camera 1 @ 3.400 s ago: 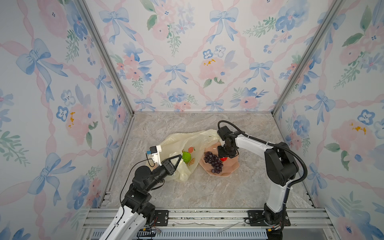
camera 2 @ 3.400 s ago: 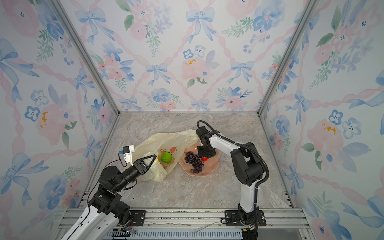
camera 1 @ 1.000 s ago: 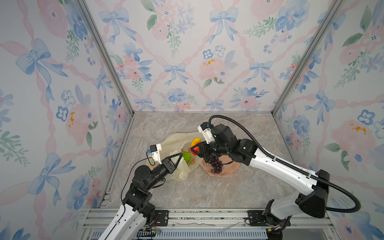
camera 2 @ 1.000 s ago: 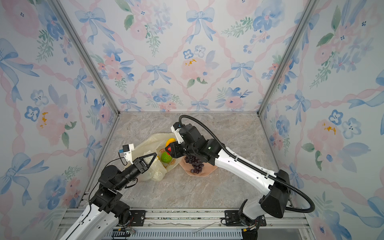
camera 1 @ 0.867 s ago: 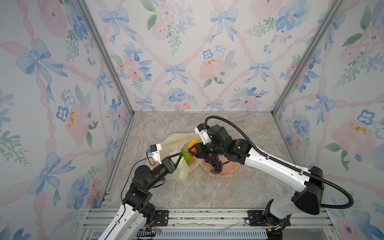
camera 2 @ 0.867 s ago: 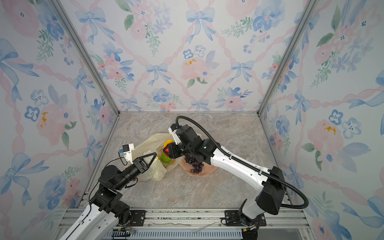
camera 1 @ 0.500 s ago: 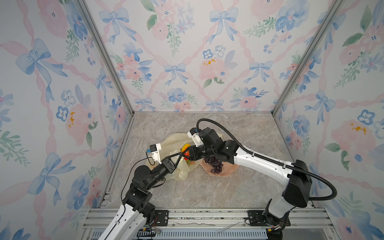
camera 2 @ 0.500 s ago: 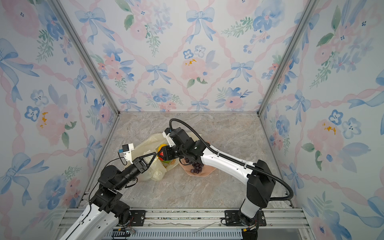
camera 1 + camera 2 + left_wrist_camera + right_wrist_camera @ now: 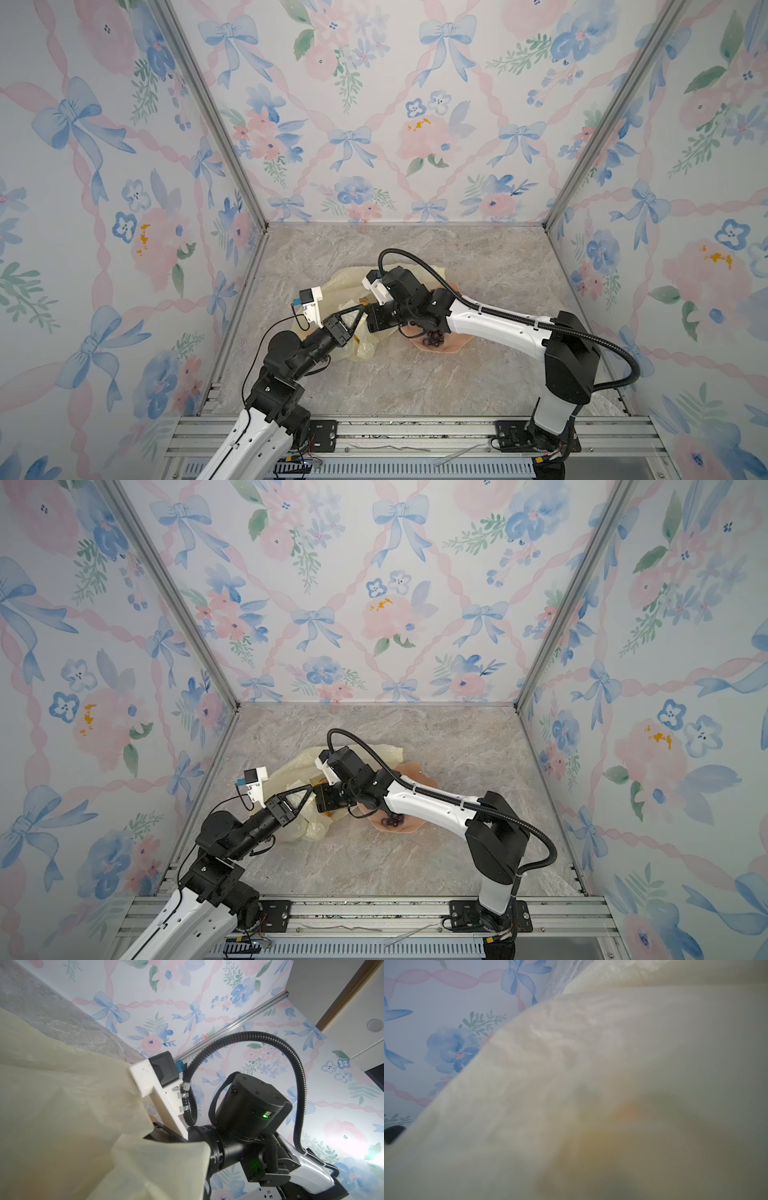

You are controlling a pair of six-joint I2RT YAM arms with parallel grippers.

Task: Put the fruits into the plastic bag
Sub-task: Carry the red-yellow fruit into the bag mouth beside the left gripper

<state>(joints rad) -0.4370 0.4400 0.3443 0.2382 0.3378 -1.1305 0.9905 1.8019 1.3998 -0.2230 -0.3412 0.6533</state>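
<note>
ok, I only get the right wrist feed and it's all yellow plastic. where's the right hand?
Observer: The right hand is at the mouth of the bag, its fingertips hidden by plastic.
Operator: What's holding the bag open?
Observer: The left hand, shut on the bag's edge.
Operator: Any fruit outside the bag?
Observer: The grapes, on the pink dish beside the bag.
</note>
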